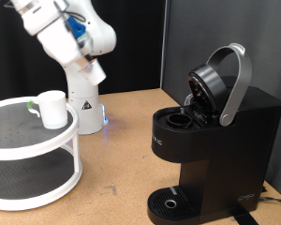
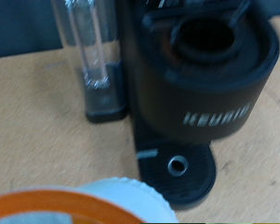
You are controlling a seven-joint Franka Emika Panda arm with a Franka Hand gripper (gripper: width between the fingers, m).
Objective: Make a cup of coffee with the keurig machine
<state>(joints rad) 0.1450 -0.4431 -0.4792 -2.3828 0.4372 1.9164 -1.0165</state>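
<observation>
The black keurig machine (image 1: 215, 141) stands at the exterior view's right, its lid (image 1: 215, 80) with the silver handle raised and the pod chamber (image 1: 178, 117) open and empty. The white cup (image 1: 52, 108) stands on the top shelf of a white round stand (image 1: 28, 141) at the left. My gripper (image 1: 92, 69) hangs high at the upper left, far from the machine. In the wrist view a white pod with an orange-tan top (image 2: 93, 203) sits close under the camera, held at the fingers. Beyond it are the machine (image 2: 205, 84), its open chamber (image 2: 203, 37) and its drip tray (image 2: 177, 166).
The white arm's base (image 1: 82, 108) stands behind the two-shelf stand. A clear water tank (image 2: 89, 47) is on the machine's side. The wooden table (image 1: 122, 141) lies between stand and machine. A dark curtain hangs behind.
</observation>
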